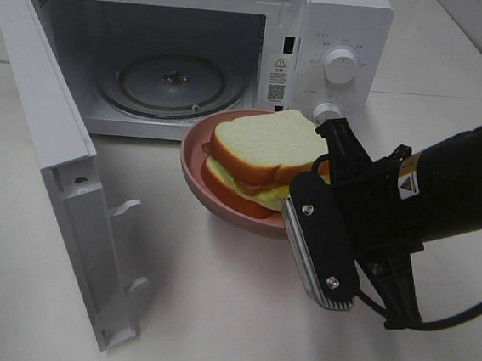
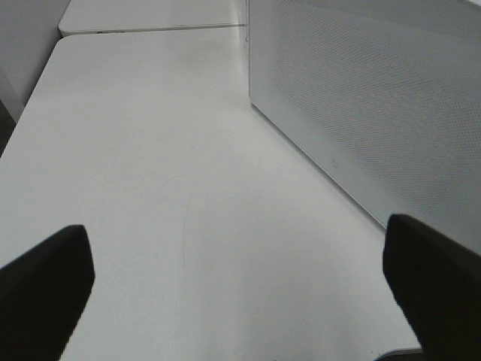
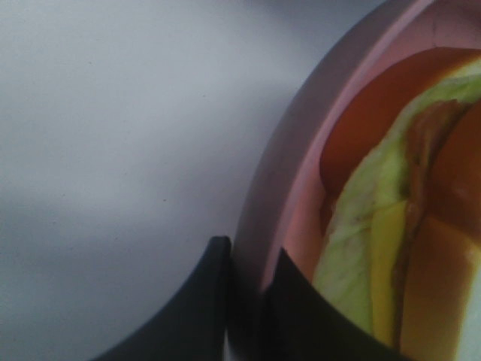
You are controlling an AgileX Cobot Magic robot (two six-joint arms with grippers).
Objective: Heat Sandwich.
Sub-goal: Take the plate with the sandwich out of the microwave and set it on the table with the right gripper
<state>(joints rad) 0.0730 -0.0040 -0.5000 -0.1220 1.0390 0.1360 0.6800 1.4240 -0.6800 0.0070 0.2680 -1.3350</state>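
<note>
The sandwich (image 1: pixel 265 153), pale bread with a brown crust and yellow-green filling, lies on the round pink plate (image 1: pixel 198 169) just in front of the open microwave (image 1: pixel 344 37). My right gripper (image 1: pixel 300 205) is shut on the plate's near right rim. In the right wrist view the two dark fingers of that gripper (image 3: pixel 248 301) pinch the pink plate rim (image 3: pixel 301 150), with the sandwich filling (image 3: pixel 391 248) right beside them. Whether the plate rests on the table or hangs just above it does not show. My left gripper (image 2: pixel 240 301) is open and holds nothing, over bare table.
The microwave door (image 1: pixel 48 145) swings out wide to the left, reaching toward the table's front. A glass turntable (image 1: pixel 172 84) lies inside the cavity. The left wrist view shows the microwave's open door beside the left gripper.
</note>
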